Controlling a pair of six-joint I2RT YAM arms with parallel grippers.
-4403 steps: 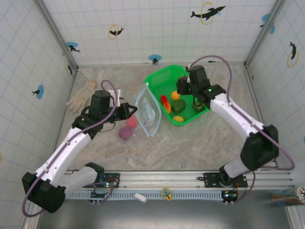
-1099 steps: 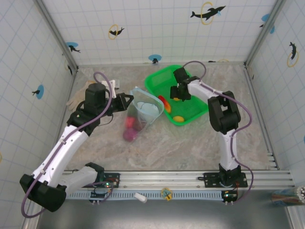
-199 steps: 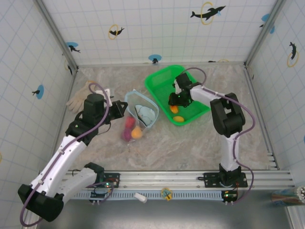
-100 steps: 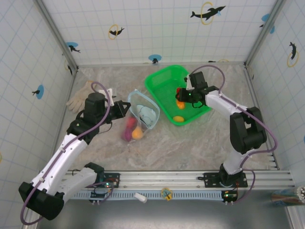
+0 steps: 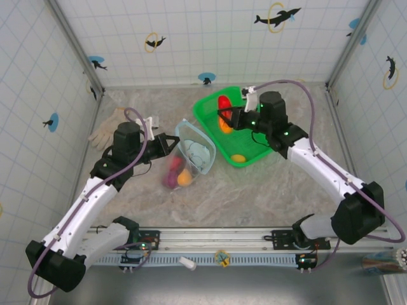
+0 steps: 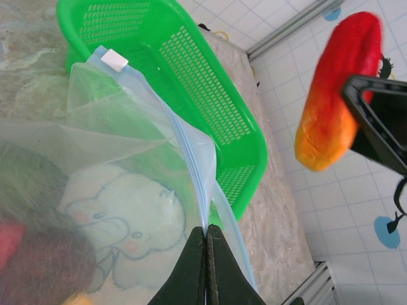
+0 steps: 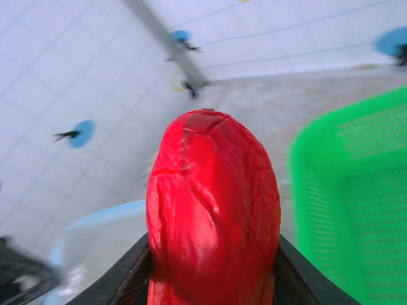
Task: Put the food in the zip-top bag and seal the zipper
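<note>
Marbled beige desk with white tiled walls around it, dolphin stickers dotted over them. My left hand has its fingers pressed together on the rim of the zip-top bag, pinching the plastic just by the zipper, whose pale blue strip runs up to a small white slider tab. The bag's mouth gapes toward the green mesh basket, which stands just beside it. Through the blue-tinted plastic I see food lying in the lower part: an orange piece, a dark maroon piece touching it, and a reddish one just above. A cartoon elephant is printed on the bag's side. My right hand is clamped on a red toy fruit that shades to orange at one end, held in the air over the basket's left part. One yellow piece lies in the basket's near corner. A white glove lies on the desk at the far left, well apart from the bag.
</note>
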